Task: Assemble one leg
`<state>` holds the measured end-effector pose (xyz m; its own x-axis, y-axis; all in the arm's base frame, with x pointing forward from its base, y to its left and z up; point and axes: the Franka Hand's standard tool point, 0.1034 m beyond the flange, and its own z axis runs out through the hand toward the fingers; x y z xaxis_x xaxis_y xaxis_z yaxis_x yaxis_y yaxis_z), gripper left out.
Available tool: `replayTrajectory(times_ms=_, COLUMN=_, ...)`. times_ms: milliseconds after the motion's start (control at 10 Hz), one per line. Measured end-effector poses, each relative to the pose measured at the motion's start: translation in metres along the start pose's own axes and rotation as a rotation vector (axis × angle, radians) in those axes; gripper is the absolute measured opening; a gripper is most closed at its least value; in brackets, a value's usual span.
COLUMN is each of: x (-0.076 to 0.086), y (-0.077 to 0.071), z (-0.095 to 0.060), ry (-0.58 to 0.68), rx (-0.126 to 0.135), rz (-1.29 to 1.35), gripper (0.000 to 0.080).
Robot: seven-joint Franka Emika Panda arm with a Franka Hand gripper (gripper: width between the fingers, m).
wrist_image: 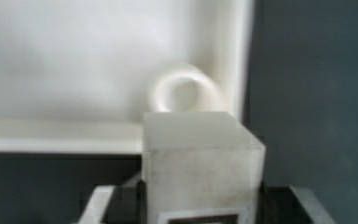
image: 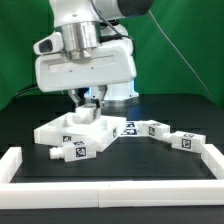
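My gripper (image: 88,104) hangs over the white square tabletop (image: 70,130) in the exterior view. In the wrist view the gripper (wrist_image: 202,208) is shut on a leg (wrist_image: 202,158), a white block with a black-and-white tag near the fingers (wrist_image: 108,205). The leg is held roughly level over the tabletop's inner face (wrist_image: 69,70), just short of a raised white socket ring (wrist_image: 179,88) beside the tabletop's rim. Whether the leg touches the tabletop cannot be told. Three loose legs lie on the black table: one at the front left (image: 72,150) and two to the exterior view's right (image: 152,128) (image: 186,141).
A low white rail (image: 110,190) runs along the table's front and up both sides. A green curtain hangs behind. In the wrist view, dark table (wrist_image: 318,80) shows beyond the tabletop's edge.
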<state>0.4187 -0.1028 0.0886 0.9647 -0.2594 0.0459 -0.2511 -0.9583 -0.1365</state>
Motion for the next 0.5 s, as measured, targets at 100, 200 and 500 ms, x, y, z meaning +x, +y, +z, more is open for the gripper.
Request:
replayTrajectory(times_ms=100, x=-0.005, y=0.028, z=-0.005, ry=0.007, rx=-0.009, rz=-0.018, gripper=0.0282)
replayTrajectory(times_ms=200, x=-0.007, y=0.043, z=-0.005, ry=0.02, rx=-0.023, rz=-0.018, gripper=0.0282)
replayTrajectory(times_ms=500, x=-0.007, y=0.038, z=-0.004, ry=0.017, rx=-0.021, rz=-0.019, gripper=0.0282)
